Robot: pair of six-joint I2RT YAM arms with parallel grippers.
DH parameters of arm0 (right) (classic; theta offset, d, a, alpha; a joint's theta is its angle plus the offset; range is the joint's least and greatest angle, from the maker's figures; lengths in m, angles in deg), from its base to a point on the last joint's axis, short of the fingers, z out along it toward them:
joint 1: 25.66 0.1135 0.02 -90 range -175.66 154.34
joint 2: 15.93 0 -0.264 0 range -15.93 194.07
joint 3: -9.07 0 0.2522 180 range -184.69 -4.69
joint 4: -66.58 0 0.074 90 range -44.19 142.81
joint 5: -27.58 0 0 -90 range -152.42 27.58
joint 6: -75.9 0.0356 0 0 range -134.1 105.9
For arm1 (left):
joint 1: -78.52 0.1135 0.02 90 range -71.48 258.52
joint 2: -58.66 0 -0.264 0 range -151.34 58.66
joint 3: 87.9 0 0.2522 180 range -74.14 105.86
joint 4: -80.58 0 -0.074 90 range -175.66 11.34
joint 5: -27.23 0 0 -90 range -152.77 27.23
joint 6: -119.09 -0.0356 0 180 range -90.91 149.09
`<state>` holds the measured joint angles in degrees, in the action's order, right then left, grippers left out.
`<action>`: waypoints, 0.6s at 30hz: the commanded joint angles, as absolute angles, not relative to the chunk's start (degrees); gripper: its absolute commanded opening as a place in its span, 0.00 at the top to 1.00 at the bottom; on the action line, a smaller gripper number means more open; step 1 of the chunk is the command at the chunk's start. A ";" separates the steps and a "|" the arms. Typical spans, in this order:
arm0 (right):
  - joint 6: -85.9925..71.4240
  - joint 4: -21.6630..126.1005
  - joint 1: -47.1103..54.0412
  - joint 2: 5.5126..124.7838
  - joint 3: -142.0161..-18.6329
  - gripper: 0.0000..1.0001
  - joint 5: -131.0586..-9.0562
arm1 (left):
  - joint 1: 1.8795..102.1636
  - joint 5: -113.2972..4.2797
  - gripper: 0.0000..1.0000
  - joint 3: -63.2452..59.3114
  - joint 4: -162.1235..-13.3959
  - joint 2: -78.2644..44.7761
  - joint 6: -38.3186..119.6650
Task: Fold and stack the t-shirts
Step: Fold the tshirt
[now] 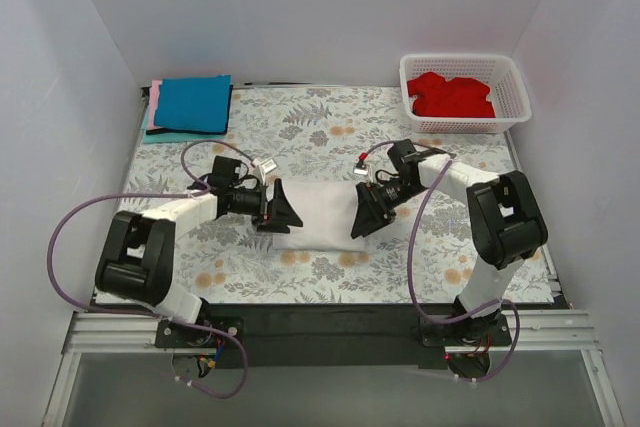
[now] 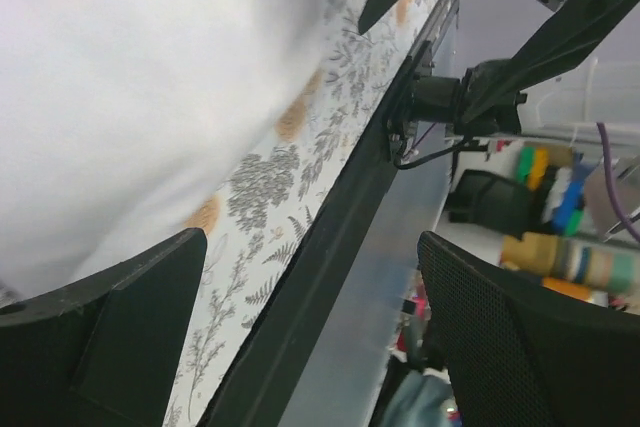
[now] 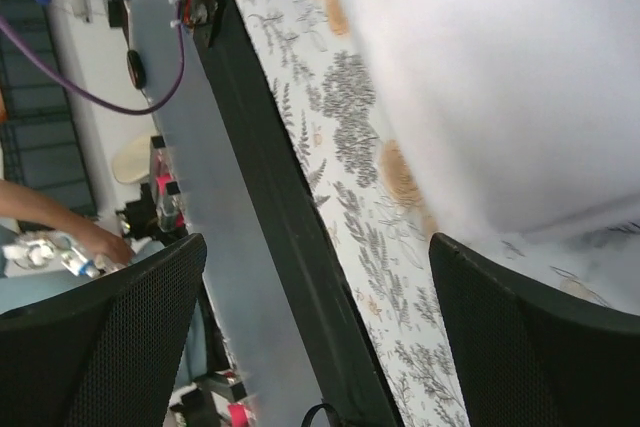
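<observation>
top external: white t-shirt (image 1: pixel 318 219) lies folded mid tabletop (image 1: pixel 330 122); left pincer (image 1: pixel 283 209) and right pincer (image 1: pixel 362 215) at its two ends, both wide apart, gripping nothing. red t-shirt (image 1: pixel 452 95) in basket (image 1: pixel 505 72).

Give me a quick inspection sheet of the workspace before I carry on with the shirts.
Surface: floral table cloth, lying flat.
Job's things: white t-shirt folded at centre; blue t-shirt folded on a pink t-shirt at the far left corner; red t-shirt crumpled in the basket.
Clutter: white lattice basket at the far right corner; nothing else seen.
Grippers: left gripper open at the white t-shirt's left edge; right gripper open at its right edge; neither holds cloth.
Cables: purple cables loop off both arms, clear of the shirts.
Surroundings: white walls on three sides; metal rail along the near edge.
</observation>
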<state>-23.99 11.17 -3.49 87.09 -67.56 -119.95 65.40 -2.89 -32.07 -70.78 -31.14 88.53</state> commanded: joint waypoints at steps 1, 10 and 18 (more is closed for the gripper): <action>-26.67 8.43 2.19 83.73 -69.11 0.02 -121.21 | 59.21 -3.79 0.14 -30.37 -69.84 -25.19 85.16; -24.12 14.23 5.72 95.06 -69.38 0.02 -121.04 | 56.63 -8.87 0.14 -32.21 -76.34 -35.36 91.58; -25.69 13.98 0.01 97.63 -64.11 0.02 -116.20 | 63.05 -5.04 0.14 -32.30 -74.76 -43.91 90.36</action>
<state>-22.96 13.05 2.61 97.54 -66.97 -123.69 61.29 -1.21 -31.59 -75.94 -42.50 92.90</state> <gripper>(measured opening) 0.982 0.860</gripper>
